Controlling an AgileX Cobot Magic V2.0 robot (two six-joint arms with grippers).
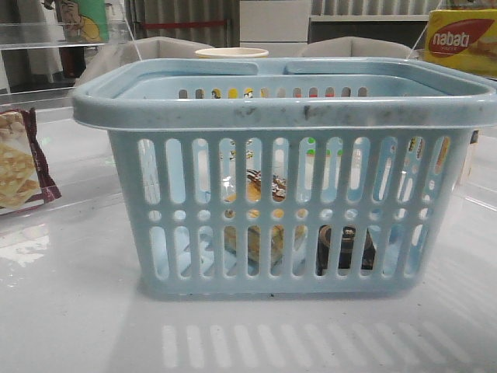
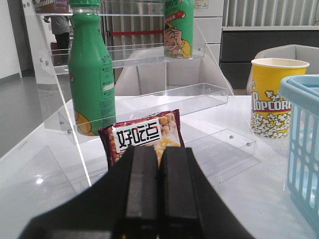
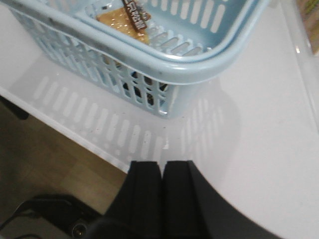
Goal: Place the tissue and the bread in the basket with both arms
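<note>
While your left gripper [image 2: 158, 191] and right gripper [image 3: 161, 199] sit pressed together, empty, the bread [image 1: 260, 190] and tissue [image 1: 345, 247] lie inside the basket [image 1: 279, 109].

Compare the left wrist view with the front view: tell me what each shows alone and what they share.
Only the left wrist view shows the left gripper, jaws shut on nothing, plus the green bottle, the popcorn cup's printed side and the clear acrylic shelf.

Only the front view shows the basket's contents through the slots: the bread and the dark tissue inside. It also shows the yellow nabati box.

Both show the basket and the cracker packet lying outside it on the table.
</note>
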